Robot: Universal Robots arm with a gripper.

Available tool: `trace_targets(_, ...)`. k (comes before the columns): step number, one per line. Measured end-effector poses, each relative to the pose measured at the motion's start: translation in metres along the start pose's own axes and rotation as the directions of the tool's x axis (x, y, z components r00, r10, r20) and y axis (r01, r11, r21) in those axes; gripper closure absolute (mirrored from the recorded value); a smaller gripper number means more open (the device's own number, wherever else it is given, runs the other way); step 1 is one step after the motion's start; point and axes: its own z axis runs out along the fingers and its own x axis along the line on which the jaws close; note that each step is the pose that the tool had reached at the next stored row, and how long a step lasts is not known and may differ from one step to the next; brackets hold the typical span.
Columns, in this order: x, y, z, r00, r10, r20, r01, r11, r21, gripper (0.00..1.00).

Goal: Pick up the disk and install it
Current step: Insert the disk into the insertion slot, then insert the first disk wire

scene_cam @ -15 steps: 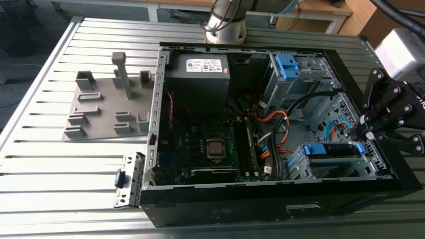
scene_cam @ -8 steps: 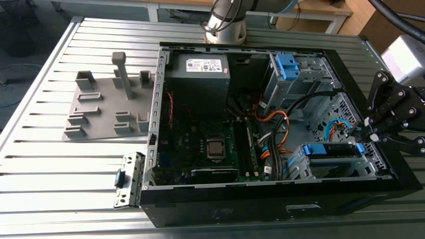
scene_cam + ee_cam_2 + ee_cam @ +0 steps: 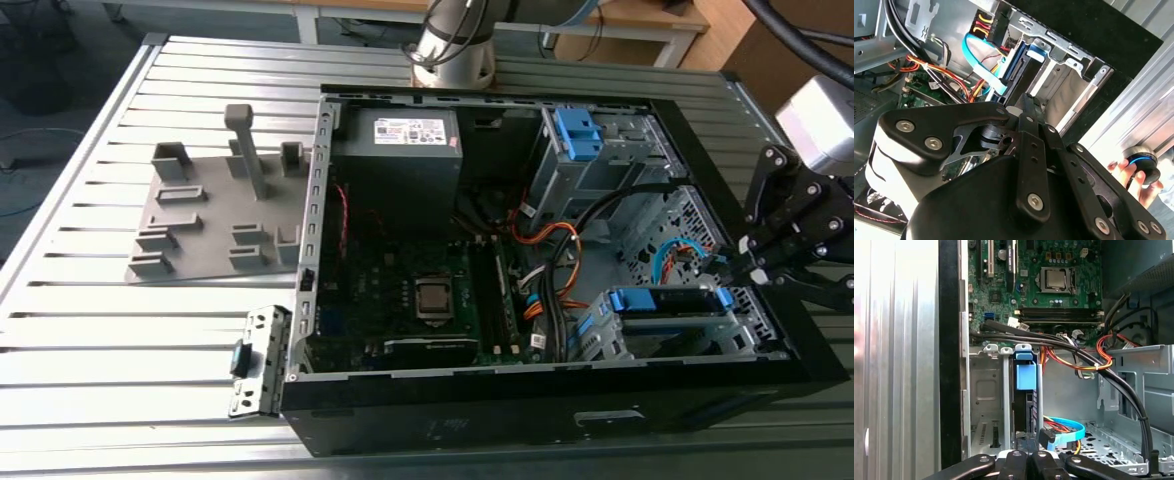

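One open computer case [image 3: 561,400] lies on the slatted metal desk [image 3: 80,350] in the exterior view, with a grey moulded fixture [image 3: 220,215] beside it nearer the desk's far edge on the exterior view's left. That view alone takes in the whole case: the grey power supply with its white sticker [image 3: 407,130] and a blue bracket [image 3: 577,132] on the upper bay. The disk [image 3: 667,300], blue-railed, sits on edge in the metal bay [image 3: 627,335] at the case's corner on the exterior view's right, with the black hand [image 3: 774,262] just above it. In the first wrist view the disk [image 3: 1025,385] stands in its slot beside the motherboard [image 3: 1049,275]. The second wrist view adds a person's fingers [image 3: 1126,175] on a round black knob [image 3: 1143,164] outside the case. The hand is closed. No print is legible.
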Motion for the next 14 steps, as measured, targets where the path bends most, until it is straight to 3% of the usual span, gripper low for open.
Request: trace_targets(14,0.0000,-0.0003,0.0001,1.0000,0.000,0.0002,0.000,1.0000,0.0000,0.89)
